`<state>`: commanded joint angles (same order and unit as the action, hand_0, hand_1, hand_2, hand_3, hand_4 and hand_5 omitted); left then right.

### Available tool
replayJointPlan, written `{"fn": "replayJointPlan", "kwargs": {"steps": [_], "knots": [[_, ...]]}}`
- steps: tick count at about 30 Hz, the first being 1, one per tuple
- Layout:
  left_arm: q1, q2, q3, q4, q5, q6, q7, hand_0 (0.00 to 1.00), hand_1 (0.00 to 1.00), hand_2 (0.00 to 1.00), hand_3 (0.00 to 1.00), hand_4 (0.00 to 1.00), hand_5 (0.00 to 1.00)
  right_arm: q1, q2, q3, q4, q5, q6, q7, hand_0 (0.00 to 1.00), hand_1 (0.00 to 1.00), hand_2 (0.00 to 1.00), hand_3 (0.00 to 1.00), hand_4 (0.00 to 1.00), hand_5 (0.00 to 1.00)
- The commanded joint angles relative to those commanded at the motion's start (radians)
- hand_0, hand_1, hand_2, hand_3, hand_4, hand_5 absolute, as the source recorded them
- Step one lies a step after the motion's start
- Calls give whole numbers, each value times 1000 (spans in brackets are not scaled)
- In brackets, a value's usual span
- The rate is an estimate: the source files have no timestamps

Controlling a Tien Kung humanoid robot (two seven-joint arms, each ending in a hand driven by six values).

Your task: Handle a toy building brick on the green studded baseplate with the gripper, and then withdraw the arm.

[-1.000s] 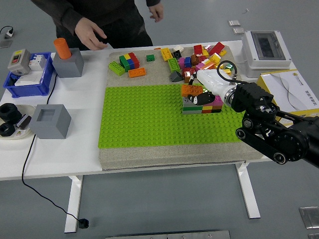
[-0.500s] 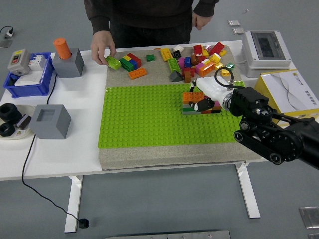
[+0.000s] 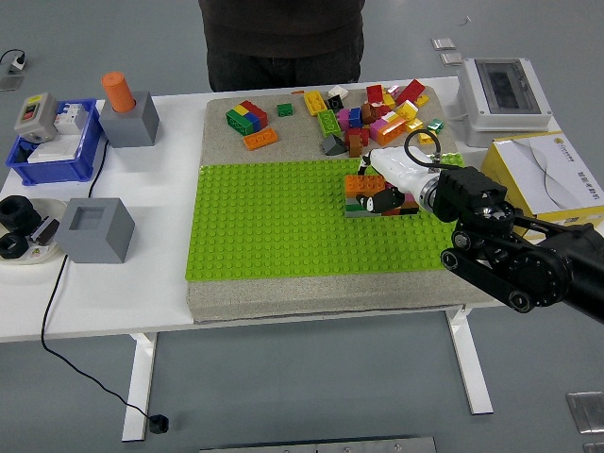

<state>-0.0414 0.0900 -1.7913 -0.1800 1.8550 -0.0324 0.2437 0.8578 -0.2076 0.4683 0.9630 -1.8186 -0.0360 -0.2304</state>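
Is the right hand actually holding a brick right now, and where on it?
Cannot be told: the right hand rests on the brick stack beside its orange brick, but its fingers hide any grip.

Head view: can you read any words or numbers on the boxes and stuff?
None can be read.
White box: yellow logo and small print, too blurred.
Grey switch box: red mark, no readable text.
White breaker box: no text visible.
Bricks: no text.

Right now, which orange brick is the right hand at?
The orange brick topping the small stack on the green baseplate, under the right hand. The other orange brick lies loose on the mat beyond the baseplate.
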Motion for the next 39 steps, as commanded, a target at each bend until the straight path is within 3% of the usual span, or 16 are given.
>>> {"fn": "replayJointPlan", "kwargs": {"steps": [11, 39], "knots": [[-1, 3, 3, 0, -2, 7, -24, 791, 803, 746, 435, 998, 867, 3, -2, 5, -5, -2, -10, 5, 811, 785, 828, 656, 670, 209], [-7, 9, -16, 0, 26, -31, 5, 790, 803, 748, 446, 998, 877, 8, 1, 2, -12, 4, -11, 4, 813, 793, 835, 661, 712, 215]]}}
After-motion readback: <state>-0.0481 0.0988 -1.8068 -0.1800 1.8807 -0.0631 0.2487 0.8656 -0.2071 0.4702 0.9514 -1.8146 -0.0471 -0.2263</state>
